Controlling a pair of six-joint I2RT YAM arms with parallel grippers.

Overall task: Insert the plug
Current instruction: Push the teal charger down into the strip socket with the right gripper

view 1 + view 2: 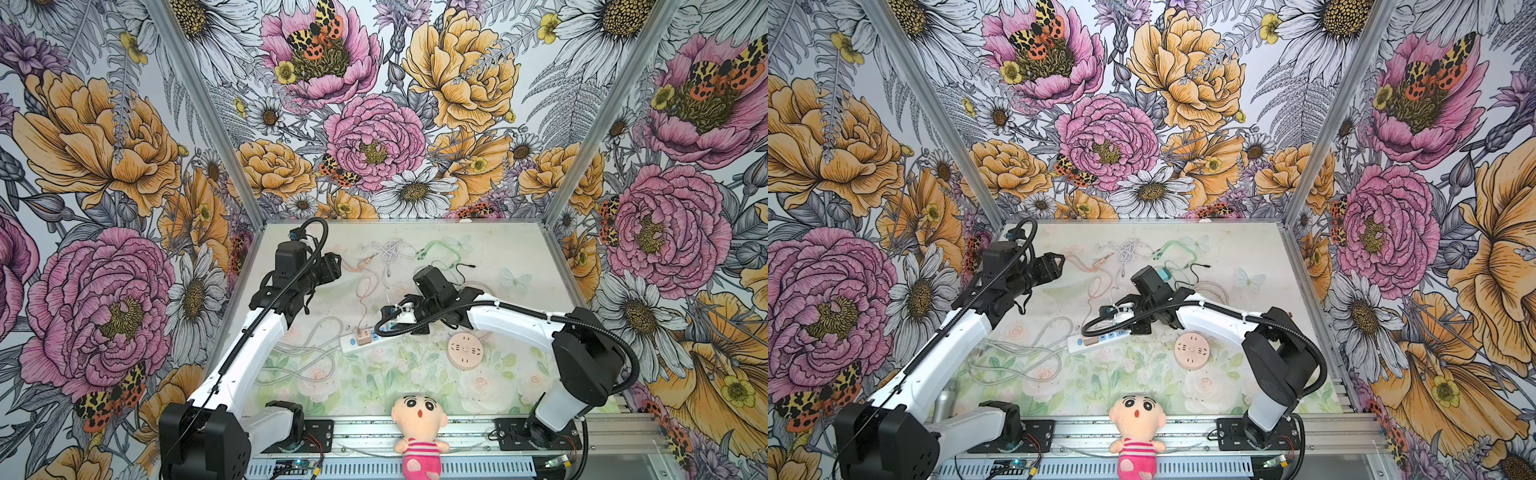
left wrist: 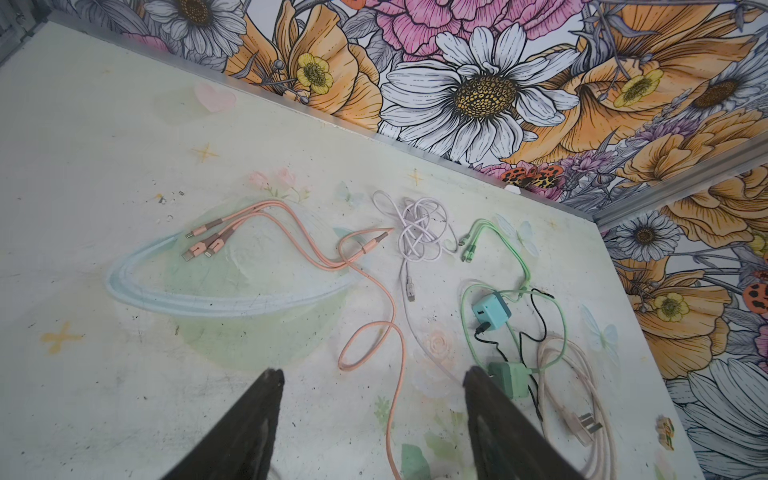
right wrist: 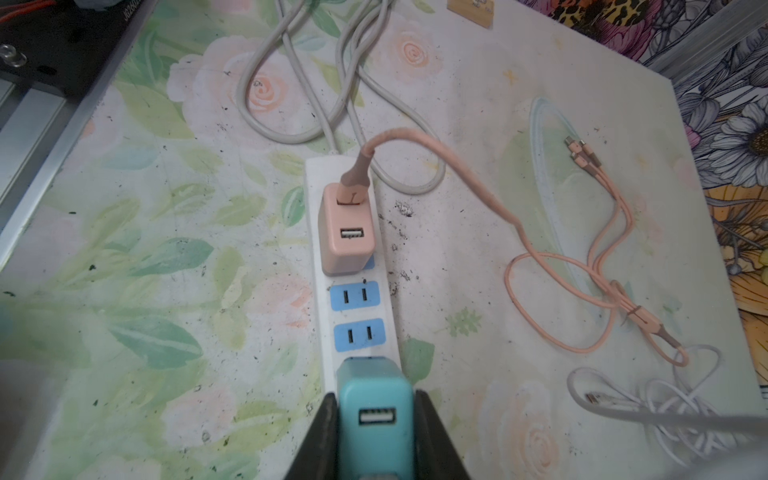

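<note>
Clamping the plug, your right fingers have the strip directly ahead of them; your left fingers stand apart, empty.

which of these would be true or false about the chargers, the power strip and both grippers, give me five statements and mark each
1. The right gripper is shut on a teal cube-shaped USB charger. True.
2. The pink square USB charger lies loose and unplugged. False: it sits plugged into the white plastic power strip.
3. The left gripper holds a charger. False: its jaws stand open with nothing between them.
4. Two blue sockets on the strip show free between the two chargers. True.
5. The round pink socket disc has a plug in it. False: its slots are bare.
</note>
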